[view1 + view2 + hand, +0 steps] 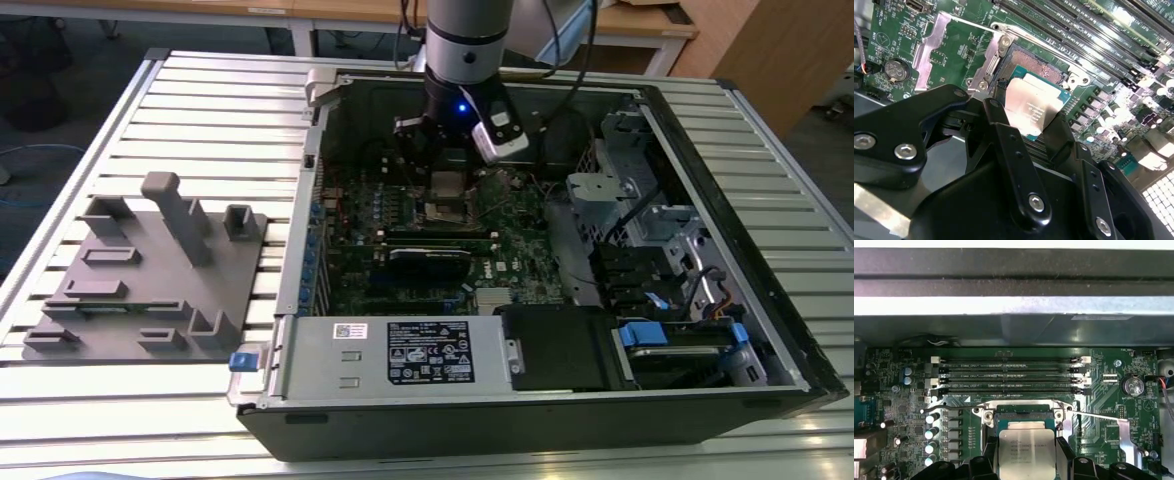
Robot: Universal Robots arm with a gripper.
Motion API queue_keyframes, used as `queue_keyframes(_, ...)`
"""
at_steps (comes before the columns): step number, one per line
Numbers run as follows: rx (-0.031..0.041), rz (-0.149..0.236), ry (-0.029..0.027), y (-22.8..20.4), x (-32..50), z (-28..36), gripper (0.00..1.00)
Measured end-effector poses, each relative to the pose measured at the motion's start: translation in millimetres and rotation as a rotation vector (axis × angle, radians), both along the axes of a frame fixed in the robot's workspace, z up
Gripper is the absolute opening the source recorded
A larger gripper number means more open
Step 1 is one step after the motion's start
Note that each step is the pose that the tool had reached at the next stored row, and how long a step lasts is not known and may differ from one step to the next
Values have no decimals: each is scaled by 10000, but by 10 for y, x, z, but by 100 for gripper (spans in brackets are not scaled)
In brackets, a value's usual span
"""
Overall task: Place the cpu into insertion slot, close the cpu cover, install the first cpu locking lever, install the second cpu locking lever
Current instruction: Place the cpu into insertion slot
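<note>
A slatted grey metal table carries an open black computer case. Inside, the black two-finger gripper clamps the cpu, a small flat square chip with a dull silver-grey top, by opposite edges just above the insertion slot, a dark-centred square socket with a silvery rim. The cpu cover, a thin silvery windowed frame, lies folded back beside the slot. Hazard: the chip appears offset from the socket. If it is lowered askew, it may catch the rim or damage the contacts.

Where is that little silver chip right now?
In the second wrist view the cpu is clamped in the gripper, partly over the insertion slot, with the long memory slots just beyond.
</note>
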State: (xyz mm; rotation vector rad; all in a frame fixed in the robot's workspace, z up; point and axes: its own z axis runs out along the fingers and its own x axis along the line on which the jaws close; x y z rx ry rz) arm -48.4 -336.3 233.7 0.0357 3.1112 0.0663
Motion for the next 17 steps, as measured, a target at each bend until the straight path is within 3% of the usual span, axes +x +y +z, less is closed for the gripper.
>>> queue_keyframes(8, -20, 0, -1, 32, 11, -23, 54)
queue_keyframes(17, -23, 0, 0, 34, 29, -25, 54)
